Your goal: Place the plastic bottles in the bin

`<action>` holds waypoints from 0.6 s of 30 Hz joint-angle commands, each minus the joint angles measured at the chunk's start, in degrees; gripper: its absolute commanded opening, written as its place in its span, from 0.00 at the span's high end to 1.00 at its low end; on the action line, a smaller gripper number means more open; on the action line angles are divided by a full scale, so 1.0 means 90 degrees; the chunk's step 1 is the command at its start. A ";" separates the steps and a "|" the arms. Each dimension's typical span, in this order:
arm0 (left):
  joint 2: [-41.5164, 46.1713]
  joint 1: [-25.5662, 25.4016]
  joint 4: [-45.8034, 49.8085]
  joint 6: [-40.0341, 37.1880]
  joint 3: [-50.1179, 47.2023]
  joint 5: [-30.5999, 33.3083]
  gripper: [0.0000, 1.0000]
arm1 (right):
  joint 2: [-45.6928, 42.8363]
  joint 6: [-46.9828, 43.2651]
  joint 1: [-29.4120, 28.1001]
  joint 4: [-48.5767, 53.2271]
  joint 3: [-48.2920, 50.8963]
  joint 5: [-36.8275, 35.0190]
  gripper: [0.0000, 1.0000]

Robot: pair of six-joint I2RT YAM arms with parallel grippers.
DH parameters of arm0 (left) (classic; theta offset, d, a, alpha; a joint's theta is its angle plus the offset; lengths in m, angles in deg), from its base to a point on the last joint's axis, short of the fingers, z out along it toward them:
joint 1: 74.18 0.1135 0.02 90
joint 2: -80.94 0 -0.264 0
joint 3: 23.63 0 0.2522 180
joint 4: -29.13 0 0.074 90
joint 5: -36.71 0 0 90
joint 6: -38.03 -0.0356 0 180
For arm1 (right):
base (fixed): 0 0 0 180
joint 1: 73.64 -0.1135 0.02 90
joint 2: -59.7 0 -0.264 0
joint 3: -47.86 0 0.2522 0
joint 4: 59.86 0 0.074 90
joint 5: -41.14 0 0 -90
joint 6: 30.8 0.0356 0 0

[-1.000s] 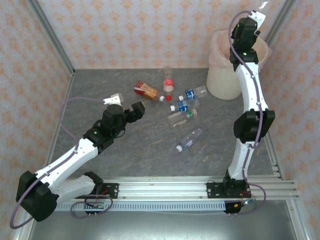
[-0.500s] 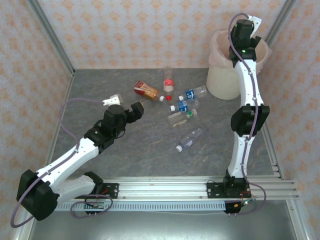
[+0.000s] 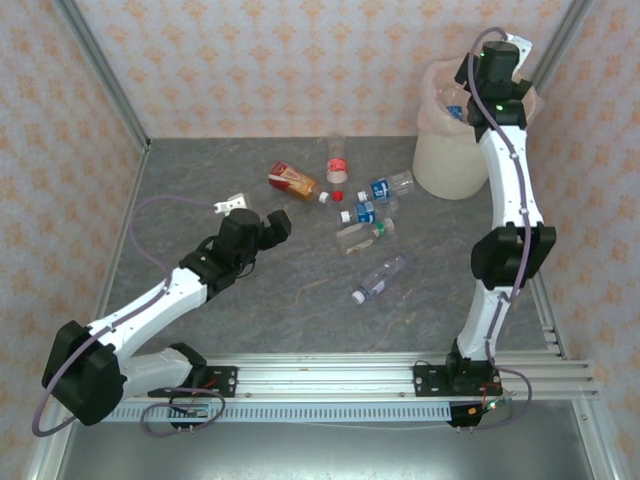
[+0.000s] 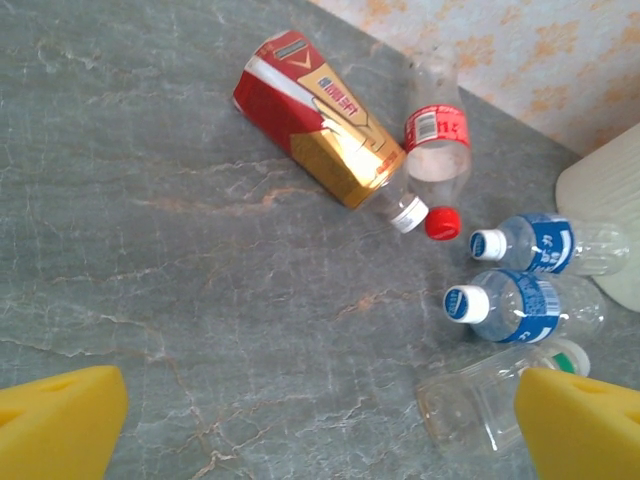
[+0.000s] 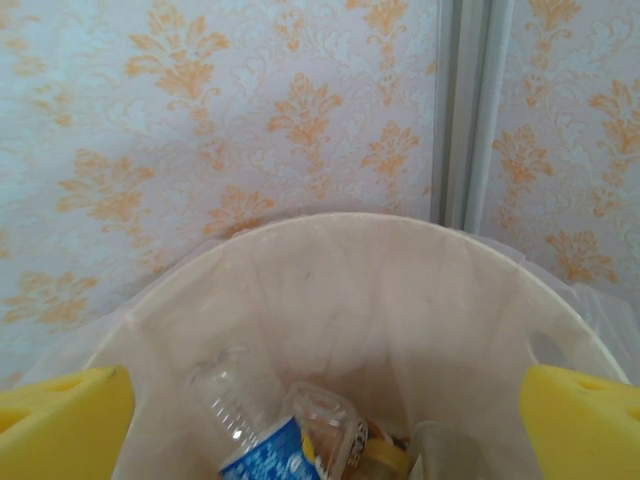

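Partway done, I judge: a few bottles lie inside the bin beneath the right hand, spread wide and empty, while six loose bottles lie on the desk left of the bin, near the spread, empty left hand.

Top camera looking down on the whole table, left wrist camera facing bottles close up, right wrist camera peering into bin, both wrist views slanted.

Clear bottles sideways near cream bin
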 commanded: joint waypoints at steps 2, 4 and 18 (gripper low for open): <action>-0.0142 -0.0019 0.0225 0.0181 0.0294 0.0218 0.00 | -0.1099 0.0378 0.0023 -0.0402 0.0938 0.1194 0.01; -0.0188 -0.0019 0.0213 0.0275 0.0296 0.0228 0.00 | -0.1648 0.0590 -0.0003 -0.0701 0.1674 0.1742 0.01; -0.0605 -0.0019 -0.0099 0.0206 0.0275 0.0149 0.00 | -0.5273 0.2794 -0.1284 0.0122 0.6176 0.1771 0.01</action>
